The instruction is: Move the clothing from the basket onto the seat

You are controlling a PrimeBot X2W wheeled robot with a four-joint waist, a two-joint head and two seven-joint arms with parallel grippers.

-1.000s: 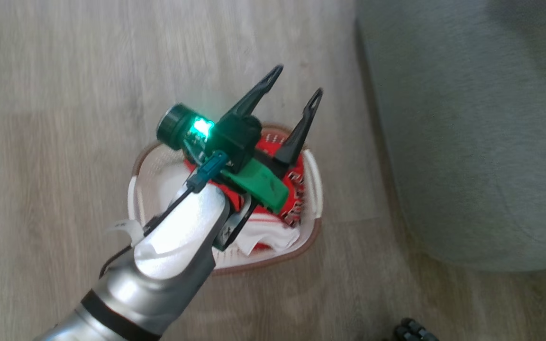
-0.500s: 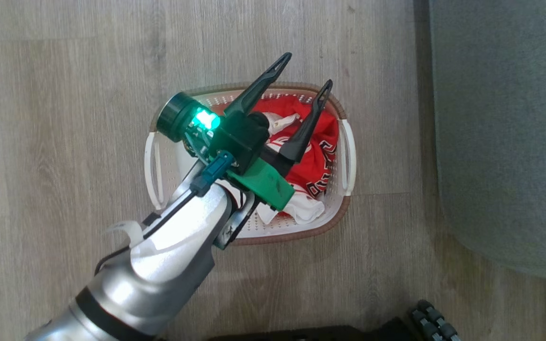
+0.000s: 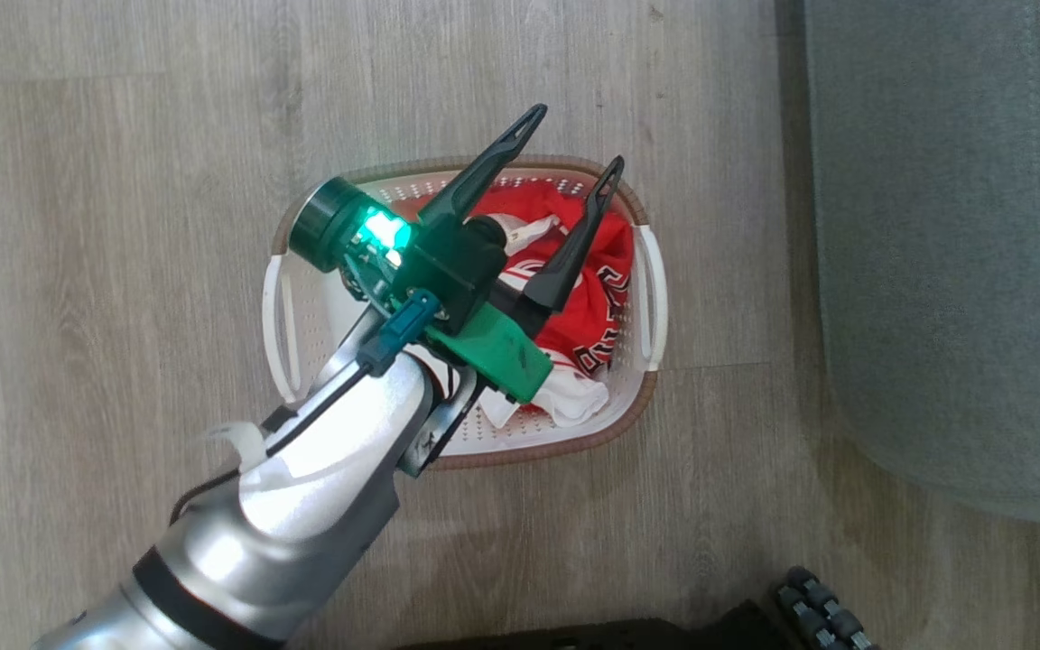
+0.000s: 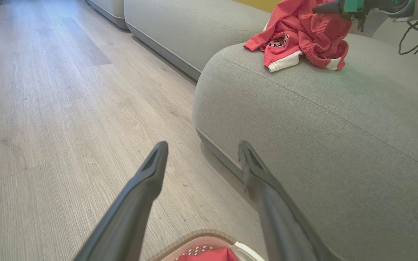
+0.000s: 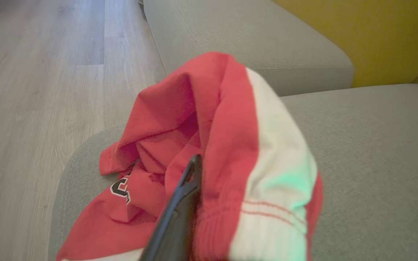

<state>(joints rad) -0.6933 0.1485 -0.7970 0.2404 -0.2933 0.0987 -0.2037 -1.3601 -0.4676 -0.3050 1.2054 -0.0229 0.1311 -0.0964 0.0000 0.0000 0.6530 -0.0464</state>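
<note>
Two red clothing pieces: the basket piece (image 3: 606, 271) fills the one white basket (image 3: 657, 298) on the pale wood floor (image 3: 123, 181); the seat piece (image 4: 299, 40) lies bunched near a rounded corner of the grey seat (image 4: 321, 119). The left pincer (image 3: 574, 140) gapes wide above the basket. The right pincer (image 5: 198, 163) is at the seat piece, half hidden by cloth, so I cannot tell its grip.

Pale grey-brown wood-plank floor (image 3: 123, 135); a mustard-yellow wall (image 5: 386, 32) rises behind a grey sofa section (image 5: 249, 36).
</note>
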